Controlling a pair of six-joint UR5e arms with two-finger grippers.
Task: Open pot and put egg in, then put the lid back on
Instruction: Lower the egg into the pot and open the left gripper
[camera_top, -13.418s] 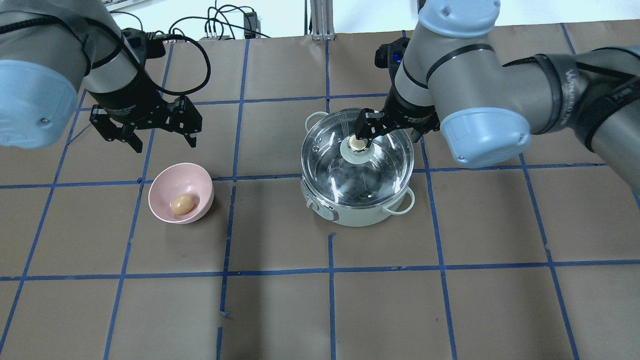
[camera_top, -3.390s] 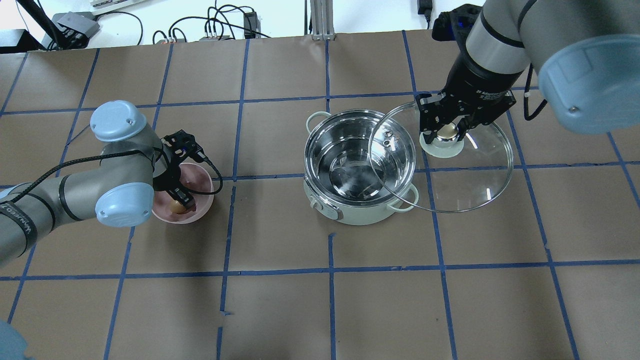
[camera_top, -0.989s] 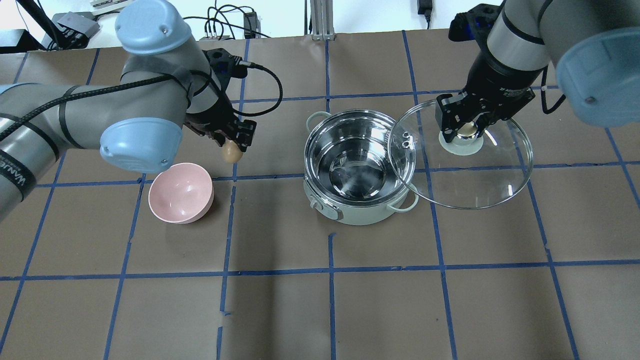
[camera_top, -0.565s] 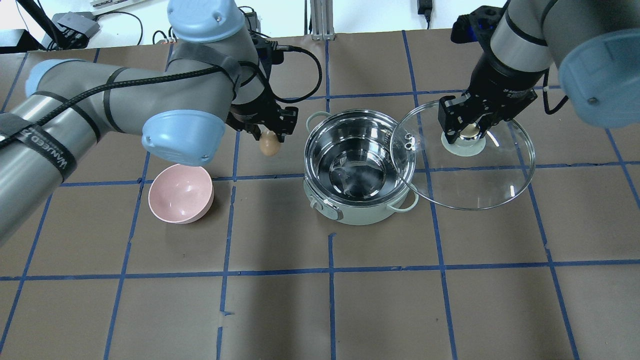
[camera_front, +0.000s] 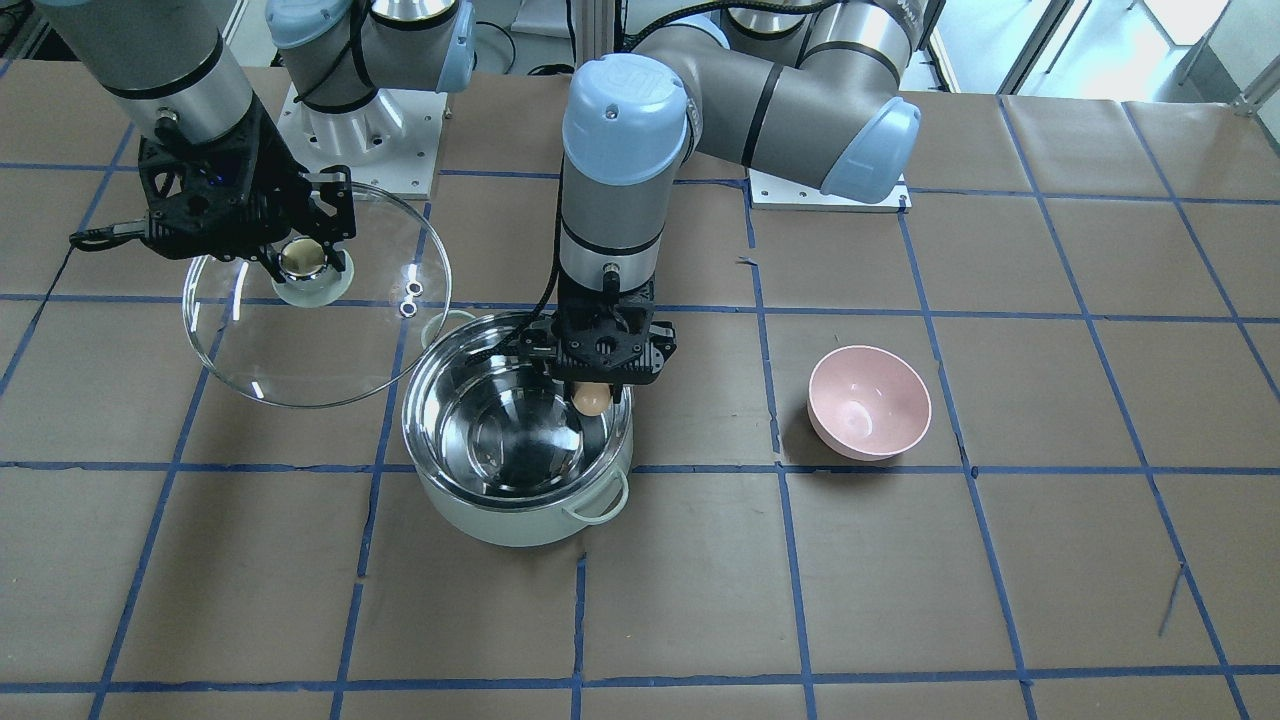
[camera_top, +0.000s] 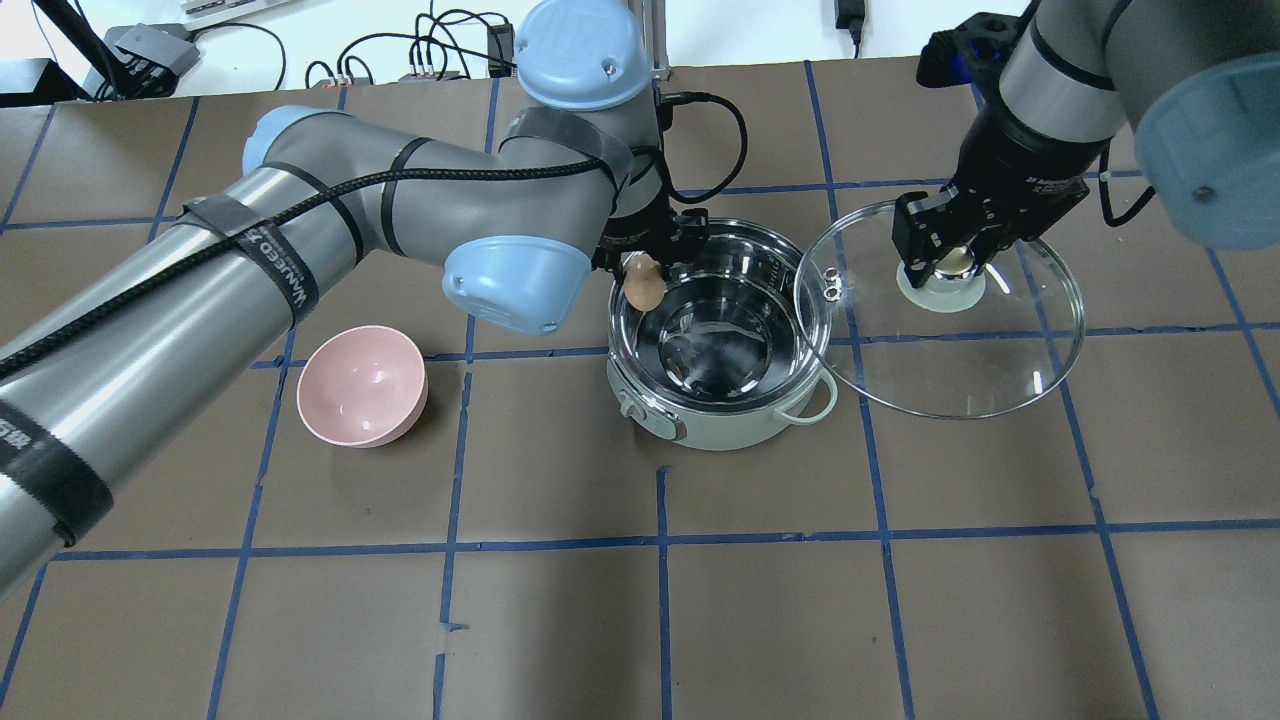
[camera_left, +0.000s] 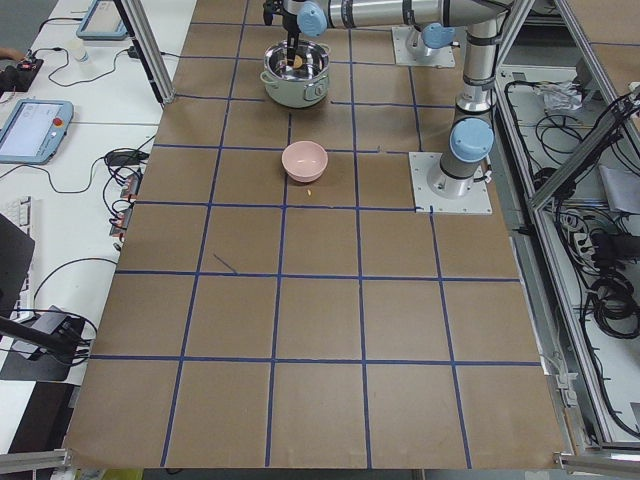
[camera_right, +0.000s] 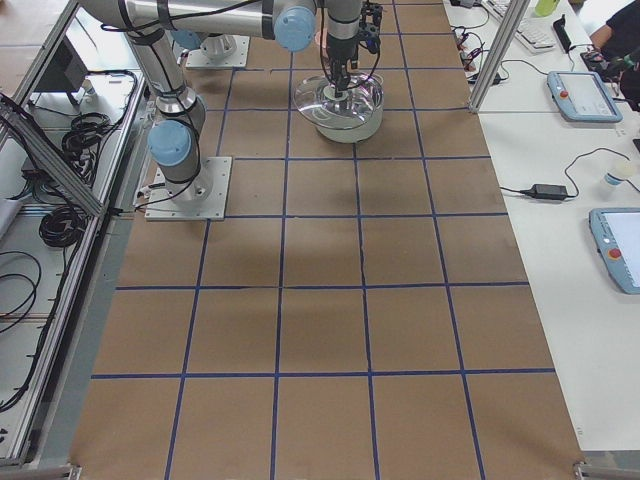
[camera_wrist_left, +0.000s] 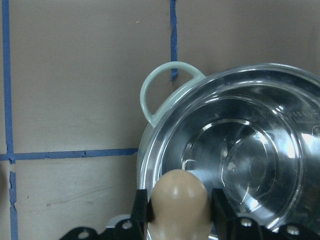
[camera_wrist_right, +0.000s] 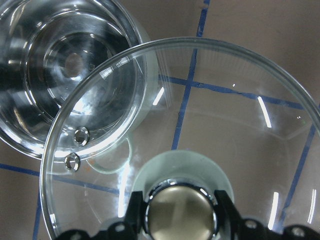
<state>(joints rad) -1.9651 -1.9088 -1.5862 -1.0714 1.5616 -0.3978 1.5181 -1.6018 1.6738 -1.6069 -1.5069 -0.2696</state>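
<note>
The mint-green pot (camera_top: 722, 420) stands open in the middle of the table, its steel inside bare; it also shows in the front view (camera_front: 520, 515) and the left wrist view (camera_wrist_left: 165, 90). My left gripper (camera_top: 645, 285) is shut on the brown egg (camera_top: 643, 289) and holds it over the pot's left rim; the egg shows in the front view (camera_front: 591, 398) and the left wrist view (camera_wrist_left: 178, 200). My right gripper (camera_top: 948, 262) is shut on the knob of the glass lid (camera_top: 960, 360) and holds it in the air right of the pot, its edge overlapping the pot's rim; the lid also shows in the right wrist view (camera_wrist_right: 240, 125).
An empty pink bowl (camera_top: 362, 385) sits left of the pot, also in the front view (camera_front: 868, 402). The table is brown paper with blue tape lines. Cables lie at the far edge.
My left gripper has carried the egg rightward from beside the bowl to above the pot's left rim. The right gripper with the lid has drifted slightly right.
</note>
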